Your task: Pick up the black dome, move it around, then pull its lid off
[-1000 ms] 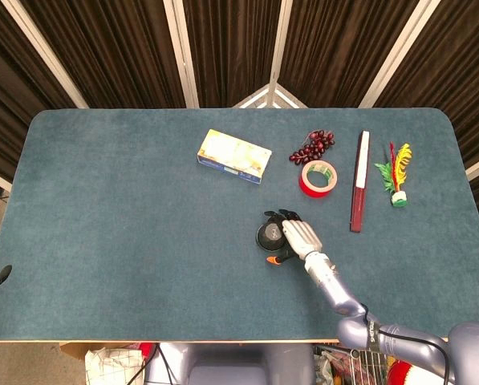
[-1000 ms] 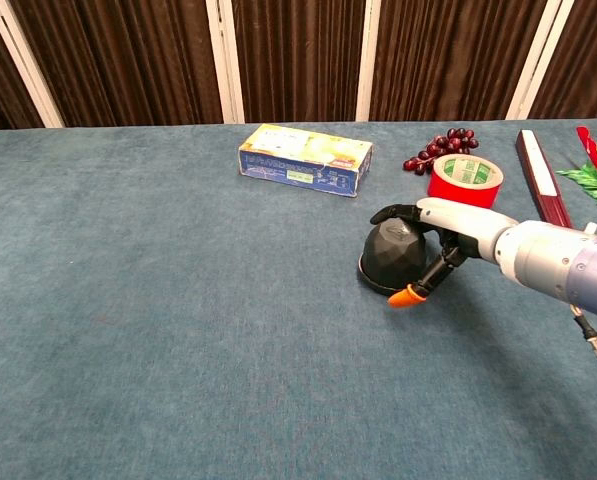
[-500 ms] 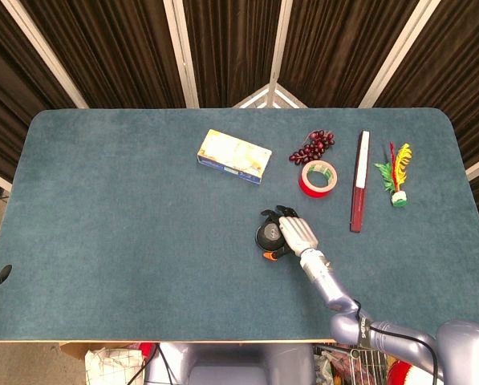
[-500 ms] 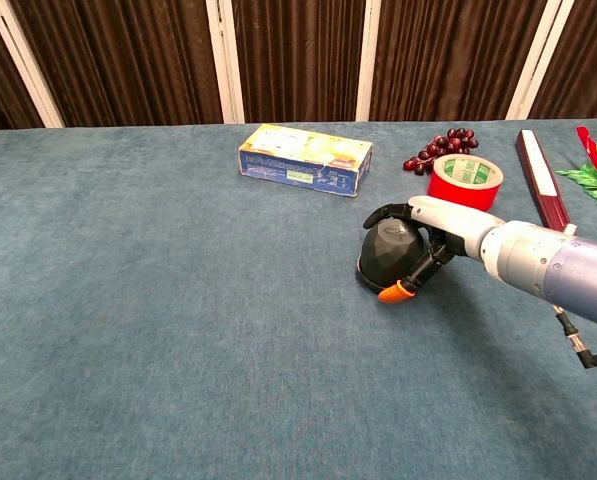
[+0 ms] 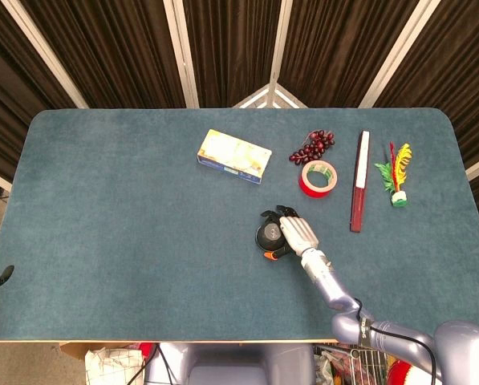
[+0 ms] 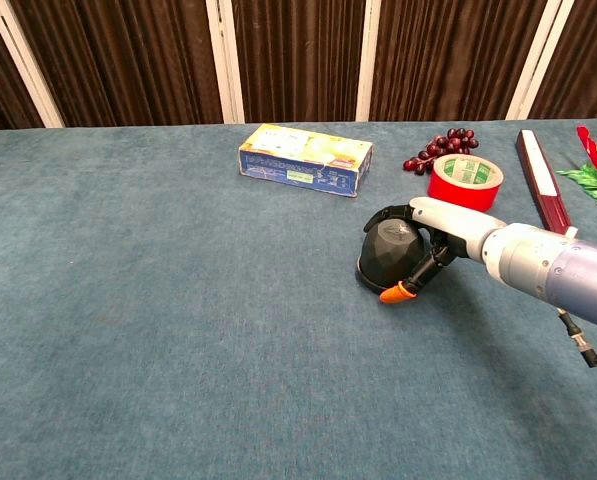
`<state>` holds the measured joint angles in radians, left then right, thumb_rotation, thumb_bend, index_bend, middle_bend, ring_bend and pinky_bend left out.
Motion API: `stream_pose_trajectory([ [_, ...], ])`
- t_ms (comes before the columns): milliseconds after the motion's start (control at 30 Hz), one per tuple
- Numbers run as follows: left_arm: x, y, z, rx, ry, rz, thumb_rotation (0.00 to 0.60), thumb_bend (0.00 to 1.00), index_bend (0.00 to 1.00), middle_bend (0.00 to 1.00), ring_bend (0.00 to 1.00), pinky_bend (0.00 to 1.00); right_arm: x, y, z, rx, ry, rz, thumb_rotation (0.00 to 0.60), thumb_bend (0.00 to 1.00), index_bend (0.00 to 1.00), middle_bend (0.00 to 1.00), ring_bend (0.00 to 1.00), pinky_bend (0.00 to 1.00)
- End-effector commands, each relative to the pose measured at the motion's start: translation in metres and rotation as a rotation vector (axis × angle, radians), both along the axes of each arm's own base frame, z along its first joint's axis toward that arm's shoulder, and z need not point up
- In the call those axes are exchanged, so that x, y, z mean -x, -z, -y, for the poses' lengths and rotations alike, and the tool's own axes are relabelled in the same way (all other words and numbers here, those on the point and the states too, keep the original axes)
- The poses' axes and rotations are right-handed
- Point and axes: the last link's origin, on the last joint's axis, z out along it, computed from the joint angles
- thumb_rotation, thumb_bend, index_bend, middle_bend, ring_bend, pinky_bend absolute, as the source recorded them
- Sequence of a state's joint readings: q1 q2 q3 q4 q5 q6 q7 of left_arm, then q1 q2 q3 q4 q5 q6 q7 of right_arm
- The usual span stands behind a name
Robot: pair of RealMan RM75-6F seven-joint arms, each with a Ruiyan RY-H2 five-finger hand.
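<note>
**Chest view: right hand wrapped over the black dome on the worktop**

Chest view shows the right hand (image 6: pixel 440 240) reaching in from the right side, with its dark fingers (image 6: pixel 390 213) curled over the top and far side of the black dome (image 6: pixel 390 255). An orange-tipped thumb (image 6: pixel 397 293) sits low at the dome's near edge, so the hand is grasping the dome. The dome appears to rest on the blue worktop (image 6: pixel 158 300), a little right of centre; whether its rim is slightly raised cannot be told. Its lid cannot be made out as a separate part, and nothing of what it may contain is visible.

From the head view, the same right hand (image 5: pixel 298 234) covers the right side of the black dome (image 5: pixel 267 234), with the arm running back toward the near right corner of the worktop (image 5: pixel 127 241).

Behind the dome lies a yellow and blue box (image 6: pixel 305 160), well apart from it. A roll of red tape (image 6: pixel 465 180) lies just behind the hand, with a bunch of dark red grapes (image 6: pixel 441 147) beyond it. Farther right are a long dark red and white stick (image 6: pixel 541 178) and a feathered shuttlecock (image 5: pixel 395 175). None of these touches the dome or the hand.

Of the left hand, only a dark fingertip appears, at the left edge of the head view.
</note>
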<state>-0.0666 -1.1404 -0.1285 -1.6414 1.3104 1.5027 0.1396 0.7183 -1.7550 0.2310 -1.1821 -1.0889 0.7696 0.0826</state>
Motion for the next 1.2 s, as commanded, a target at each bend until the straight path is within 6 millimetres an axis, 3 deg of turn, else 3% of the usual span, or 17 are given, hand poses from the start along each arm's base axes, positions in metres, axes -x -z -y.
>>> stream_pose_trajectory([
  [33,0.000,0.001,0.000,0.000,0.001,-0.002,0.600,0.31,0.19,0.00,0.00,0.09,0.000,0.000,0.000,-0.002,-0.001,-0.001,0.600,0.12,0.23,0.39,0.07,0.00],
  [533,-0.001,0.005,-0.001,0.019,0.004,-0.009,0.600,0.31,0.19,0.00,0.00,0.09,0.006,0.001,0.002,-0.002,-0.011,-0.003,0.600,0.12,0.29,0.45,0.13,0.00],
  [833,-0.001,0.006,-0.001,0.024,0.004,-0.011,0.600,0.31,0.20,0.00,0.00,0.09,-0.001,-0.005,0.002,0.016,-0.025,0.046,0.600,0.19,0.38,0.58,0.24,0.00],
  [1200,0.000,0.005,-0.002,0.020,0.004,-0.008,0.600,0.31,0.20,0.00,0.00,0.09,-0.009,-0.010,0.002,0.016,-0.054,0.076,0.600,0.21,0.38,0.59,0.24,0.00],
])
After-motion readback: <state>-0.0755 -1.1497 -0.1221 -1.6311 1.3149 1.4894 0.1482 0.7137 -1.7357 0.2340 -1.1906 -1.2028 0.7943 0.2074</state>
